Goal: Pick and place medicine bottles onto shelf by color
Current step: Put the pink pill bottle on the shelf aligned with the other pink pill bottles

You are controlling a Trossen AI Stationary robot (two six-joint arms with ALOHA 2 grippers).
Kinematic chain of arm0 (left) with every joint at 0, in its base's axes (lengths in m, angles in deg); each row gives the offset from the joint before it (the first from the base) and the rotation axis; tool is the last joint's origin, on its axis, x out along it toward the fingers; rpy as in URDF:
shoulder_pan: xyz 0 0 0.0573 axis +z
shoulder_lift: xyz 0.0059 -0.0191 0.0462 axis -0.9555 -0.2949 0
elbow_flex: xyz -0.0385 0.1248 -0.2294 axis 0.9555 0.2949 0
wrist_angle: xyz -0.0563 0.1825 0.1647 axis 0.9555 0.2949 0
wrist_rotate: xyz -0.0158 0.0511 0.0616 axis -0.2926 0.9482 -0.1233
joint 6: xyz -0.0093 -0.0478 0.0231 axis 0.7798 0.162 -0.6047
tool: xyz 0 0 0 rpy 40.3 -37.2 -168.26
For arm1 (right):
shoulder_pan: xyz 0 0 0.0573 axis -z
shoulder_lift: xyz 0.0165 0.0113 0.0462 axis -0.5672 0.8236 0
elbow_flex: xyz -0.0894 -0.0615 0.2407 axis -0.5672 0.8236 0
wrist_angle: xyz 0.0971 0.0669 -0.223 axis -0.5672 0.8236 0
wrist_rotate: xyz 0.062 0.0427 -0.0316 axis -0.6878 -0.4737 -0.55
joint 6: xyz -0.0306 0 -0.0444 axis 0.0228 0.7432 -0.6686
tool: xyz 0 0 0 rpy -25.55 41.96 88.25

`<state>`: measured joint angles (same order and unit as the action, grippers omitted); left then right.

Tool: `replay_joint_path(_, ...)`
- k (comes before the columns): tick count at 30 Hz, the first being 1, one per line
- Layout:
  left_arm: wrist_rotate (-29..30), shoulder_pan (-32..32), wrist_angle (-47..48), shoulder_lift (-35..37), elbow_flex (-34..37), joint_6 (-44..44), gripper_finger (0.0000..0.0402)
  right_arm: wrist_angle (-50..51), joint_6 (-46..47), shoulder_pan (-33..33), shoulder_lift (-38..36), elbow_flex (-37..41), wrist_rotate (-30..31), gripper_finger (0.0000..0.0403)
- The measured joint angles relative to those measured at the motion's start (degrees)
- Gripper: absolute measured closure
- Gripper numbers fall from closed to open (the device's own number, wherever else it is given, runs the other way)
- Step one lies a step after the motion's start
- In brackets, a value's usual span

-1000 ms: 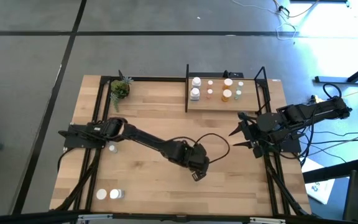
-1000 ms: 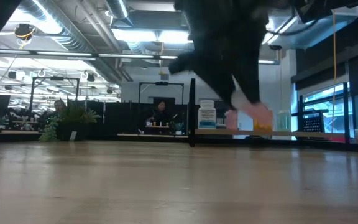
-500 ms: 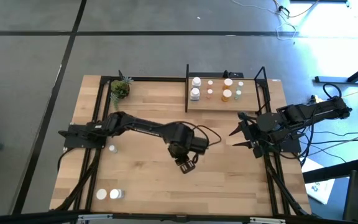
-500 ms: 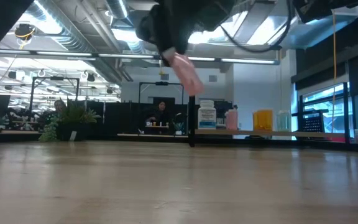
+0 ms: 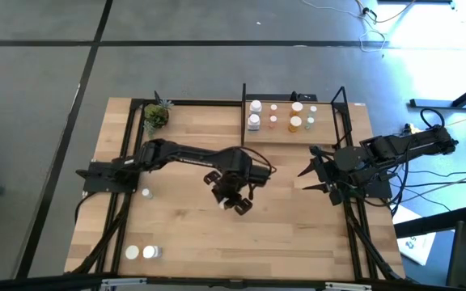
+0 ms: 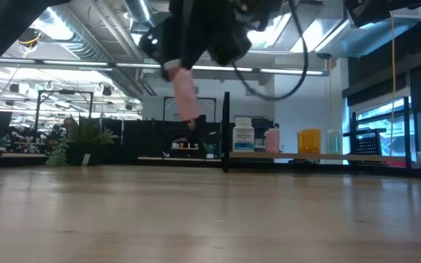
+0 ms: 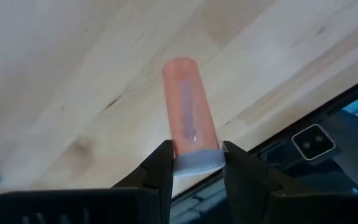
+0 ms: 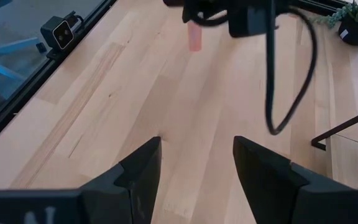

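My left gripper (image 5: 233,200) hangs over the middle of the table, shut on a pink medicine bottle (image 6: 185,95) with a white cap; the right wrist view shows that bottle (image 8: 194,36) too. The shelf (image 5: 294,131) stands at the far right and carries white bottles (image 5: 255,114), pinkish ones (image 5: 273,121), two orange ones (image 5: 295,124) and two pale green ones (image 5: 310,123), all upright. Two white bottles and a small pale green one rest on the table at the left: (image 5: 146,192), (image 5: 132,252), (image 5: 150,252). My right gripper (image 5: 310,179) waits open at the right edge, holding nothing. My left gripper pinches the bottle's white cap end (image 7: 197,163) between its two fingers (image 7: 161,167). The fingers come from above, pointing steeply down, in line with the bottle. The pink body (image 7: 188,112) sticks out beyond the fingertips and hangs nearly upright, clear of the table.
A small potted plant (image 5: 156,115) stands at the far left corner. Black frame rails (image 5: 120,218) run along the table's left and right sides. Black posts (image 5: 243,113) flank the shelf. A person (image 6: 188,131) sits in the room beyond.
My left gripper has risen and gone toward the table's left and far edge, carrying the pink bottle. It has tipped from a slant to pointing steeply down, so the bottle, slanted before, now hangs nearly upright.
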<state>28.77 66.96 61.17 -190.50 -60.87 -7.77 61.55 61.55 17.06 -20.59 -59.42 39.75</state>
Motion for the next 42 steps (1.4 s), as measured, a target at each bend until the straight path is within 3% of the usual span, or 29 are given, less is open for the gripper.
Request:
replay_joint_path(14, -7.22, 0.92, -9.13, -0.02, 15.47, -1.27, 0.0299, -0.01, 0.04, 0.00, 0.02, 0.00, -0.02, 0.0201)
replay_joint_path(25, -7.79, 0.96, -13.85, 0.03, 20.35, -1.35, 0.0299, -0.03, 0.04, 0.02, 0.02, 0.00, 0.00, 0.0201)
replay_joint_path(42, -10.79, 2.95, -18.01, 0.04, 20.62, -1.45, 0.0299, -0.03, 0.04, 0.00, 0.00, 0.00, -0.02, 0.0201)
